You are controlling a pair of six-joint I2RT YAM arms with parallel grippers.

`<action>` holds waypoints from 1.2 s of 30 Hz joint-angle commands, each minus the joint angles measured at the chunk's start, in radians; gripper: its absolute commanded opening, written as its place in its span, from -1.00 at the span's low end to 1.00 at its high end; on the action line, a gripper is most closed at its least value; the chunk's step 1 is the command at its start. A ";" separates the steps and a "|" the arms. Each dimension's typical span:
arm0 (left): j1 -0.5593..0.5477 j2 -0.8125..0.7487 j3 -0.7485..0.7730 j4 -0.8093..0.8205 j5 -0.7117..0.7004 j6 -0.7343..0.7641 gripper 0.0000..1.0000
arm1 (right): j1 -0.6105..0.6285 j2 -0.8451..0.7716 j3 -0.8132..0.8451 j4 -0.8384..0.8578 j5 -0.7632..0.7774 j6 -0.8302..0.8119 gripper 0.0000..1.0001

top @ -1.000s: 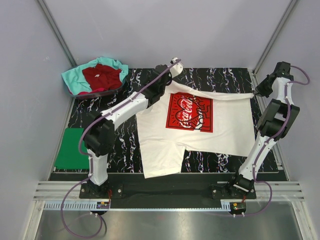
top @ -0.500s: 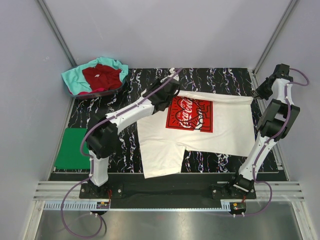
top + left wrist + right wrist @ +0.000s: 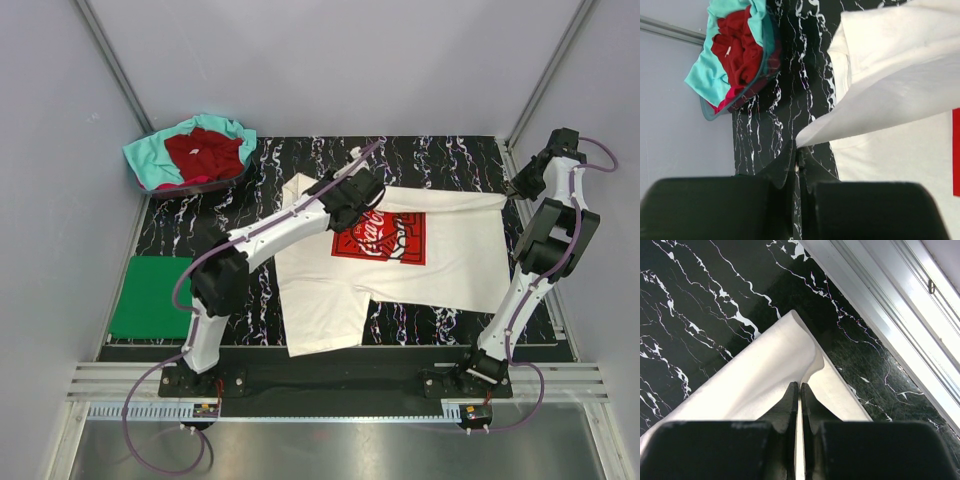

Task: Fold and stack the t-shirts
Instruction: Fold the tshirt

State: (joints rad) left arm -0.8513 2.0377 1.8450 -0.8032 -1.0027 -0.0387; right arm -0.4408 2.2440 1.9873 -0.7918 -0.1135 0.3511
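The white t-shirt [image 3: 440, 265] lies spread on the black marbled table [image 3: 450, 160], its far left edge held up left of the red print [image 3: 398, 240] by the left gripper [image 3: 797, 150] clamped on it, while the right gripper [image 3: 799, 386] pinches its far right corner.

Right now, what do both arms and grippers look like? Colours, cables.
Both the left arm and right arm have white tubular links with bulky black joint housings, and a thin purple cable loops along each. The left gripper and right gripper are black, with two flat tapered fingers on a blocky black body.
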 commanded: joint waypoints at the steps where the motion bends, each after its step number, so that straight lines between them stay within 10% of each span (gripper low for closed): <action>1: -0.017 0.016 0.046 -0.123 -0.020 -0.099 -0.92 | -0.013 -0.017 0.041 -0.009 0.023 -0.009 -1.00; 32: -0.029 -0.002 -0.118 -0.079 0.015 -0.109 -0.88 | -0.013 -0.083 -0.151 -0.033 0.109 -0.015 -1.00; 36: -0.029 -0.023 -0.142 -0.068 0.077 -0.101 -0.61 | -0.013 -0.103 -0.176 -0.053 0.153 -0.018 -0.76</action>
State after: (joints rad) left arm -0.8772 2.0598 1.7184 -0.9085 -0.9749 -0.1463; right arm -0.4461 2.2250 1.8259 -0.8154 -0.0227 0.3393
